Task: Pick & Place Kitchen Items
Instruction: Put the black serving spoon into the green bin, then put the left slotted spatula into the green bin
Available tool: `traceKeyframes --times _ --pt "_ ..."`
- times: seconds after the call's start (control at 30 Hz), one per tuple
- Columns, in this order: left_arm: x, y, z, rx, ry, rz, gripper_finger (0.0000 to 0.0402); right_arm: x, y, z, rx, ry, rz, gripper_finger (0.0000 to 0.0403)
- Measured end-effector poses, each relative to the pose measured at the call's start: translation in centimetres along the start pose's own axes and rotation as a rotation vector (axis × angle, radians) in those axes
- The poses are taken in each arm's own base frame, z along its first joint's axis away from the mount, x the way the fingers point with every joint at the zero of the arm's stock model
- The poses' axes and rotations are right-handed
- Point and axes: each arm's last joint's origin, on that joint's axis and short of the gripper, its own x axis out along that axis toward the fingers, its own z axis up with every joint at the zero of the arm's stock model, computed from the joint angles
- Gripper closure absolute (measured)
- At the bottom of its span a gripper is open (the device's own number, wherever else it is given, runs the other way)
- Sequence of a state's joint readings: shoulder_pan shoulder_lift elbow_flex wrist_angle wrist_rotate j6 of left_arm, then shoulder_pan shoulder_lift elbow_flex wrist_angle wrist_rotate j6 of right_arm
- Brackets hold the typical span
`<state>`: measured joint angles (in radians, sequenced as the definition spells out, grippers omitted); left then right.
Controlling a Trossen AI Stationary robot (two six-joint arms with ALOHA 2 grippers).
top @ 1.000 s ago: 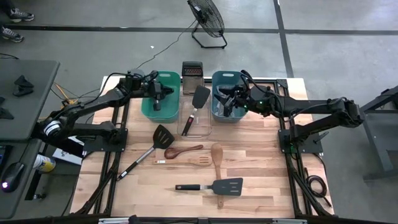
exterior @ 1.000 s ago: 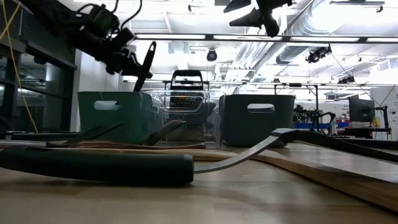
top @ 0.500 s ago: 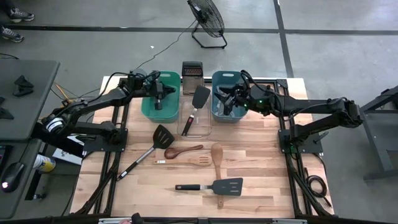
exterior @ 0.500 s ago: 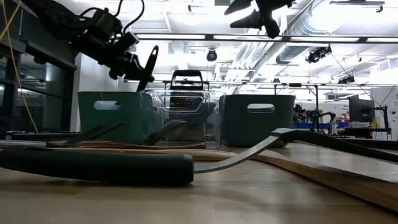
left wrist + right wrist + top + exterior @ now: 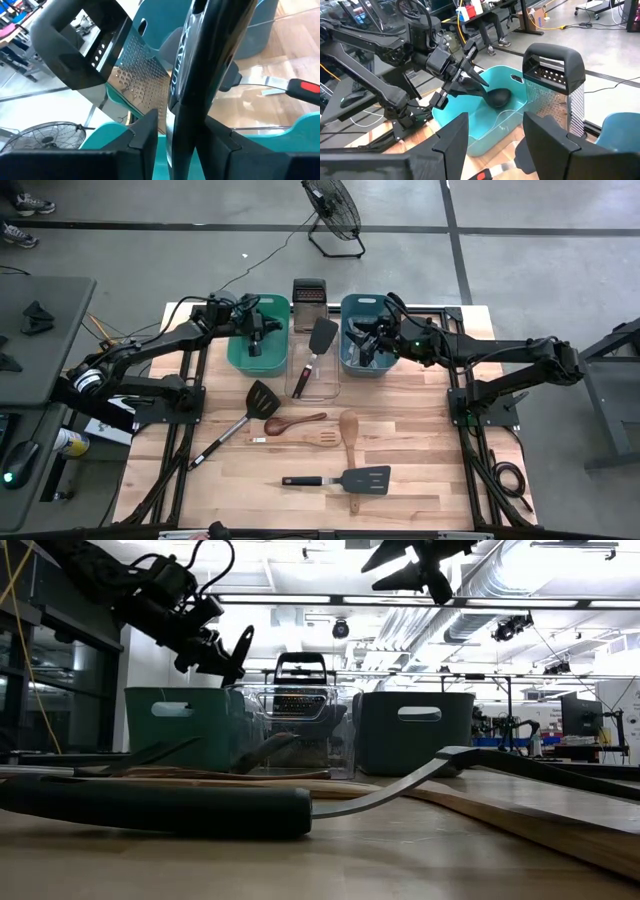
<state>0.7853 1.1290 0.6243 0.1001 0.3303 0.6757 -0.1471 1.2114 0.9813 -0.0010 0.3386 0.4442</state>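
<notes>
Beside the steel grater [image 5: 309, 292], left claw [image 5: 254, 330] grasps a black ladle [image 5: 495, 96] over the teal tub [image 5: 258, 358]; right claw [image 5: 368, 343] hangs released.

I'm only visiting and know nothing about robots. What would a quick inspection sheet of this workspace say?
Surface: wooden table; no spills seen.
Job's things: ladle dipping into the teal tub; propped turner in the clear tub; loose on the table are a black turner, slotted turner, dark spoon, pale spoon and spatula.
Clutter: grater behind the tubs.
Claws: left claw grips the ladle above the teal tub; right claw is open above the blue tub.
Cables: cord on the floor.
Surroundings: fan on the floor beyond the table.
</notes>
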Motion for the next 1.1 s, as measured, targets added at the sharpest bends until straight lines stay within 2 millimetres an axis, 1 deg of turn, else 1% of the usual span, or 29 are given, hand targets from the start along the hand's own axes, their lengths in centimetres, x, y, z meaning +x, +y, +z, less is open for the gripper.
traceKeyframes --times 0.13,0.57,0.77,0.87,1.1 --pt "-0.1 0.0 0.1 -0.002 -0.01 -0.01 0.0284 0.0 0.0 0.0 -0.003 0.001 0.0 0.0221" --pt "-1.6 -0.5 0.5 -0.051 -0.007 -0.054 0.0281 0.0 -0.2 -0.4 -0.014 0.038 -0.017 0.0221" --pt "-1.7 -0.3 0.8 -0.117 -0.016 -0.047 0.0281 0.0 -0.2 -0.5 -0.013 0.047 -0.02 0.0221" --pt "-1.9 0.3 1.7 -0.18 -0.054 -0.053 0.0281 0.0 -0.2 -0.5 -0.012 0.046 -0.02 0.0221" --pt "-2.8 2.4 4.9 -0.364 -0.136 -0.021 0.0281 0.0 -0.2 -0.5 0.01 0.048 -0.017 0.0221"
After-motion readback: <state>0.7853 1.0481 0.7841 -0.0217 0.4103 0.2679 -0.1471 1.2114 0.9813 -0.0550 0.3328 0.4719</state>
